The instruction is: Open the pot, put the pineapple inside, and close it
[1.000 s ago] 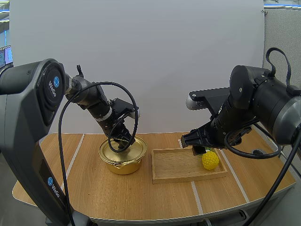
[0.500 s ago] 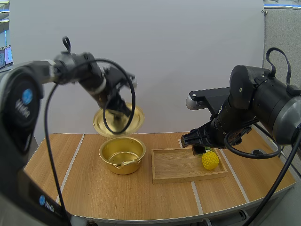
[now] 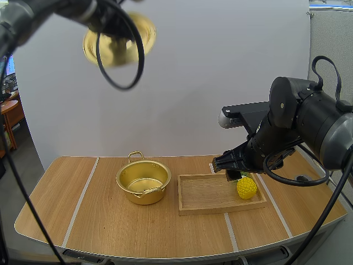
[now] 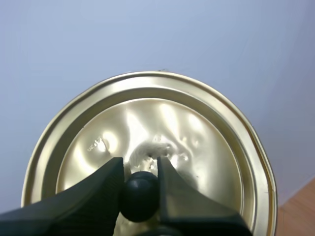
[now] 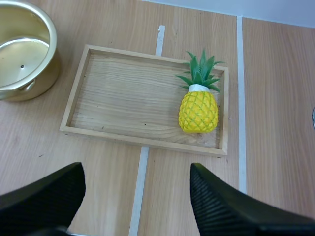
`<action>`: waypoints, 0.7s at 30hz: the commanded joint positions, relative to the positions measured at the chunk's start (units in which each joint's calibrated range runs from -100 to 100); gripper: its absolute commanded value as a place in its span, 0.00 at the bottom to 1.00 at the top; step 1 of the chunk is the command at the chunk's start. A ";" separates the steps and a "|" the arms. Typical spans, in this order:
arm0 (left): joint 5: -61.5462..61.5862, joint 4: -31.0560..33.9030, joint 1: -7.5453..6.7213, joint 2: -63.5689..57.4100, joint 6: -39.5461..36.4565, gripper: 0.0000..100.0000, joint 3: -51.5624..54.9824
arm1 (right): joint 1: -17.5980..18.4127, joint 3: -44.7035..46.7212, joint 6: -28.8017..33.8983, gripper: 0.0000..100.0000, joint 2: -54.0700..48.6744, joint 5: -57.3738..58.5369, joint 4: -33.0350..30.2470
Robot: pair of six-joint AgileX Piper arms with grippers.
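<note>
Light wood crossed by white lines forms the table (image 3: 110,221), and a plain white wall (image 3: 220,66) is seen behind it. Between the two fingers of the left gripper (image 4: 139,169) the black knob (image 4: 140,196) of the gold lid (image 4: 206,147) is clamped. The lid is held high in the air over the table's left half, with its face tilted. The fingers of the right gripper (image 5: 137,172) are spread wide apart and are held above the front rim of the wooden tray (image 5: 142,139). The pineapple (image 5: 198,110) is laid flat at the tray's right end, its green leaves turned toward the back rim. Just beside the tray's left end, near the table's middle, the pot (image 5: 47,73) is stood uncovered, and its bare gold floor is shown.
</note>
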 commanded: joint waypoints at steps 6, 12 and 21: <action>-0.70 0.79 -0.07 -0.39 -3.66 0.00 -10.64 | -0.15 -0.16 4.20 1.00 0.30 -7.93 -5.02; -4.68 0.89 -0.07 -0.39 -3.66 0.00 -12.42 | -0.15 -0.16 7.52 1.00 5.96 -12.24 -8.67; -11.95 2.10 -0.07 -0.39 -3.66 0.00 -12.42 | -2.69 -0.16 8.21 1.00 16.50 -21.94 -9.17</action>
